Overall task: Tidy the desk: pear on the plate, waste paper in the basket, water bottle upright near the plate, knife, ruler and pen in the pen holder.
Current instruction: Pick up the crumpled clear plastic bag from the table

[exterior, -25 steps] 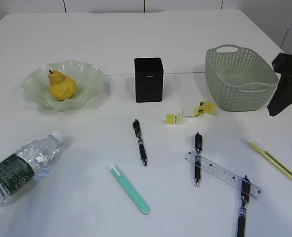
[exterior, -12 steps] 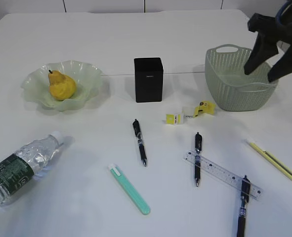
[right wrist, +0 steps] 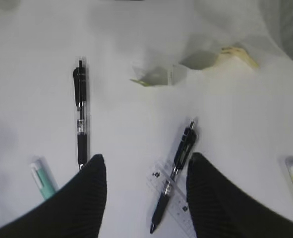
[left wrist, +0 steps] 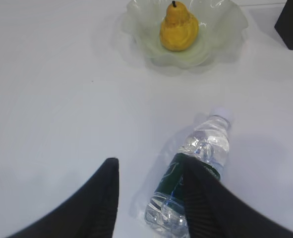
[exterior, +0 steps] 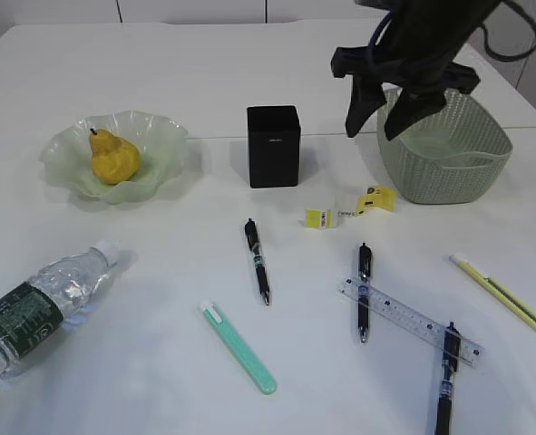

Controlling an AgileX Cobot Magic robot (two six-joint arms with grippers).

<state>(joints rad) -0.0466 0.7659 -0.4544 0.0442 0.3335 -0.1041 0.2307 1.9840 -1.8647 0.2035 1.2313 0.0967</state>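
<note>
Setting: white desk (exterior: 249, 63) seen at a slant, with scattered stationery across its near half.
Right gripper: right gripper (exterior: 383, 116) hangs in the air, jaws parted and empty, above the gap between the pen holder (exterior: 272, 146) and the basket (exterior: 442, 143).
Below the right gripper: crumpled waste paper (right wrist: 196, 67), yellow and white, lies on the desk just beside the basket's near left wall; in the right wrist view it sits ahead of the parted fingertips (right wrist: 94, 173).
Judged step: likely a descent onto the waste paper, since it is the closest item under that arm.
How to do it well: come straight down with the jaws across the paper's narrow width, pinch the raised folds, lift clear of the basket rim, then release over the basket's middle.
Risk: the paper is light and may slide away; the nearby pen (right wrist: 176, 173) lying on the ruler (exterior: 411, 319) should stay untouched.
Left gripper: left gripper (left wrist: 148, 191) is released, holding nothing, high over the base of the water bottle (left wrist: 193, 181).
Water bottle: lying on its side, well apart from the plate (exterior: 163, 145).
Pear: pear (exterior: 113, 157) already rests on the plate.
Further out: green knife (exterior: 238, 346), yellow knife (exterior: 500, 292) and other pens lie loose on the desk.
</note>
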